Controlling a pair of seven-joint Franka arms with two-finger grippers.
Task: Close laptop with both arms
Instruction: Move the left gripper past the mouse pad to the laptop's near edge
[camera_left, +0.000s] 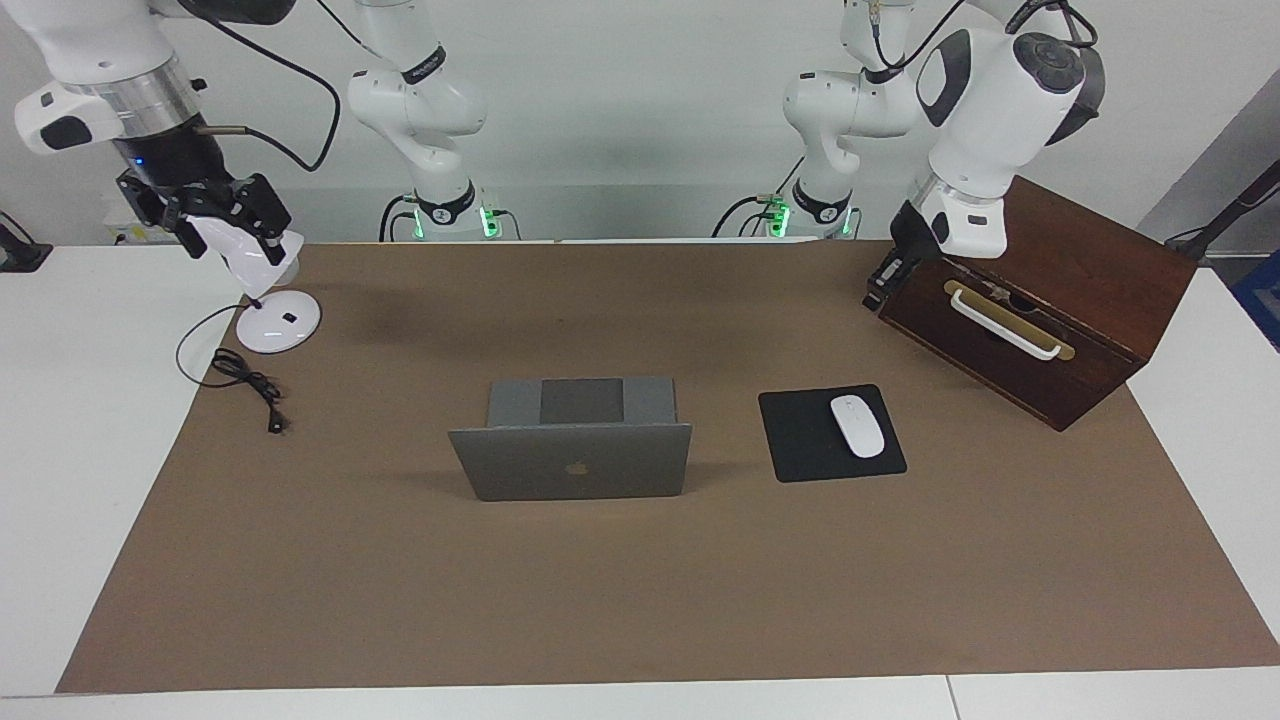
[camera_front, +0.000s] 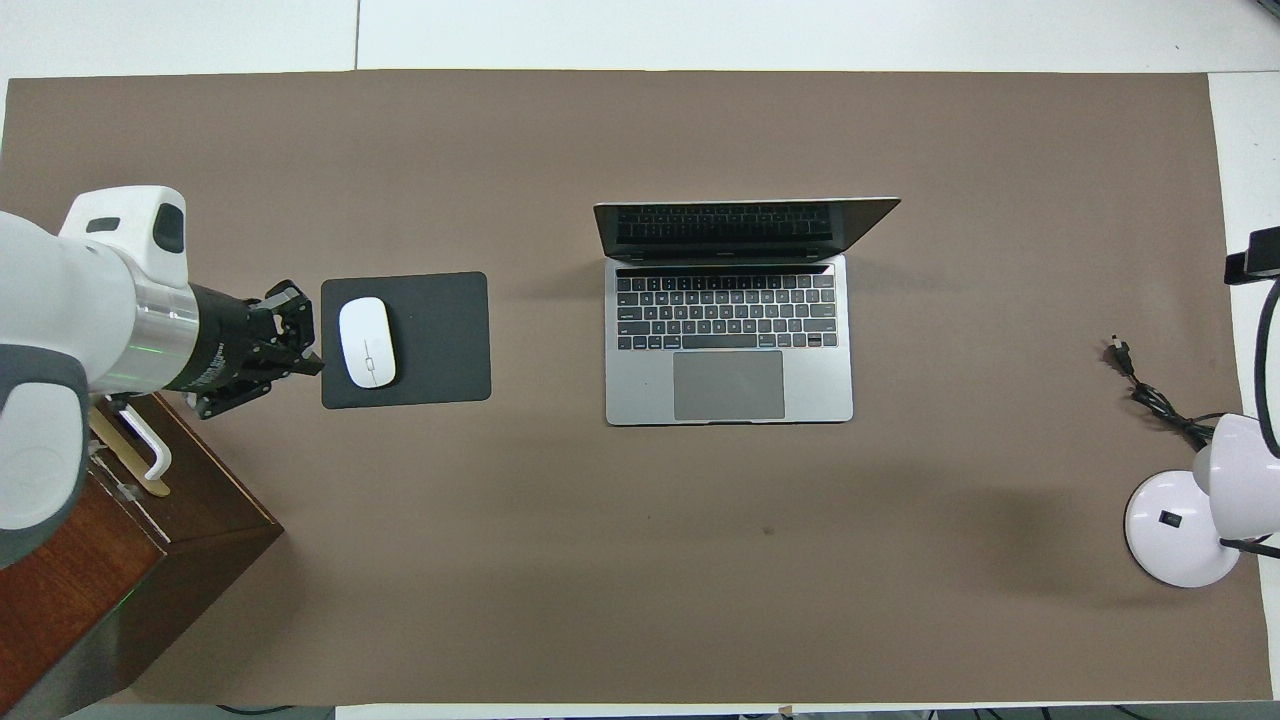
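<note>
The silver-grey laptop (camera_left: 570, 462) (camera_front: 728, 340) sits in the middle of the brown mat. Its lid stands nearly upright, with the dark keyboard facing the robots. My left gripper (camera_left: 876, 298) (camera_front: 312, 360) is shut on nothing. It hangs over the mat by the corner of the wooden box, just short of the mouse pad and well away from the laptop. At the right arm's end of the table, my right gripper (camera_left: 235, 225) stands open, its fingers on either side of the lamp's white head.
A black mouse pad (camera_left: 800, 440) (camera_front: 440, 340) with a white mouse (camera_left: 857, 426) (camera_front: 366, 342) lies between laptop and box. The dark wooden box (camera_left: 1060, 300) (camera_front: 90, 540) has a white handle. A white desk lamp (camera_left: 278, 322) (camera_front: 1180, 530) and its black cable (camera_left: 250, 385) lie at the mat's other end.
</note>
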